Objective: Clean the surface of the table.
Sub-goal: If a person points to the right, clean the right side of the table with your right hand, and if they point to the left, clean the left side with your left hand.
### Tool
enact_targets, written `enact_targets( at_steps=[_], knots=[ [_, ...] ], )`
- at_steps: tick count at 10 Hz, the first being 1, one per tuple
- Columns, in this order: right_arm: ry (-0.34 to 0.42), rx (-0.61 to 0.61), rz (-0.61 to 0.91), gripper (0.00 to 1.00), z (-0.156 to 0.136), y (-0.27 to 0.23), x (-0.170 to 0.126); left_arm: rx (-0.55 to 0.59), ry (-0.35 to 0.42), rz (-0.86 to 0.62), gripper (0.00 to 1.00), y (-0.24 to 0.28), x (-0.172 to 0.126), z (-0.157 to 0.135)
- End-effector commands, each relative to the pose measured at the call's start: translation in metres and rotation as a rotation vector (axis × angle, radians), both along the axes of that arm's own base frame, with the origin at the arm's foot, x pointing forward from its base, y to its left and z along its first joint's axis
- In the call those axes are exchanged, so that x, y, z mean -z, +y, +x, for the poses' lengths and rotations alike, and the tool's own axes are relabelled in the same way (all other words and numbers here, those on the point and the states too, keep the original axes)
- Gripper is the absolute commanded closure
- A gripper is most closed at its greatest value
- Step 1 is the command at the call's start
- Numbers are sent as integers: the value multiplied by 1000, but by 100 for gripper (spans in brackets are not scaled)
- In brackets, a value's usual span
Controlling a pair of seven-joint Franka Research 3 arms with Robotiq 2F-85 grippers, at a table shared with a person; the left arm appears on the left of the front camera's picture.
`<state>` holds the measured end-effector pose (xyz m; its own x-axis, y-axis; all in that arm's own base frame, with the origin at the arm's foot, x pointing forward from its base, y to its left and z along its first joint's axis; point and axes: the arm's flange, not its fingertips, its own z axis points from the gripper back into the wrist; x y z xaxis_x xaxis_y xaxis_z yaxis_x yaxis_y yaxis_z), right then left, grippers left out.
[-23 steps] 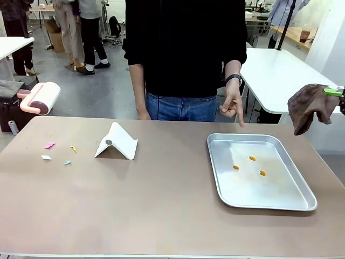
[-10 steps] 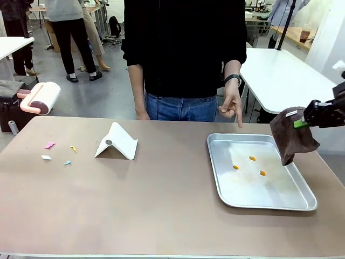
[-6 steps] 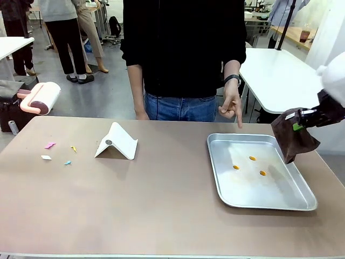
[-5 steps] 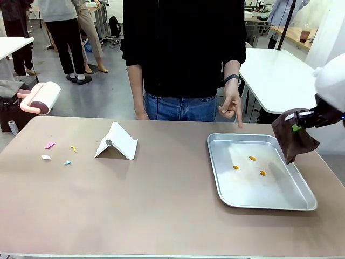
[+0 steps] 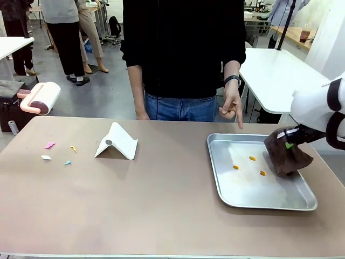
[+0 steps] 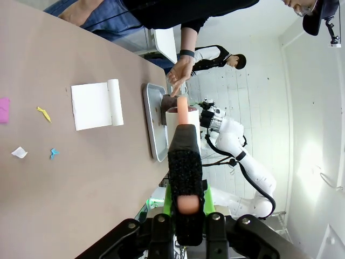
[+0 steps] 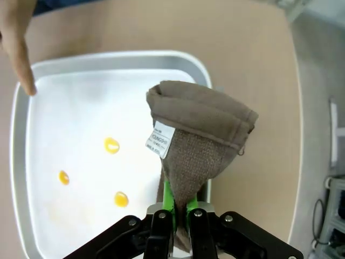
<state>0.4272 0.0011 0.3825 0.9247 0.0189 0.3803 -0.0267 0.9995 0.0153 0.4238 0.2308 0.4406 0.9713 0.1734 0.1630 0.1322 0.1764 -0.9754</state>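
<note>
Tabletop (image 5: 161, 210), smooth, matte and rigid, is judged to give nothing under a wipe. It is not a thing to be grasped but to be worked across, and it spreads beneath both grippers. The right gripper (image 7: 175, 209) is clamped on a bunched end of a brown cloth (image 7: 199, 135), soft and limp, whose folds hang ahead of the fingers. Directly under it a shallow silver tray (image 5: 215, 162) is seen, holding three small orange spots (image 5: 252, 158) just beside the cloth's lower edge; whether cloth and tray touch cannot be told. Beyond the gripper a person's hand (image 5: 232, 105) is pointed down at the tray's far rim. Well apart, the left gripper (image 6: 186, 208) is closed on the pink handle of a lint roller (image 5: 40, 98), with paper scraps (image 5: 49, 144) and a white folded stand (image 5: 117, 141) lying below it.
</note>
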Motion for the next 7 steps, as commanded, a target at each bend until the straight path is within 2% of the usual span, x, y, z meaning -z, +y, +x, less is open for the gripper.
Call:
enact_targets(
  at_steps=[1,7],
  knots=[
    [74,2,-19,91,12,12,15,-3,11,-5,95,-2,-5,-4],
    [129,8,53,91,25,28,39,-3,11,-5,95,-2,-5,-4]
  ],
)
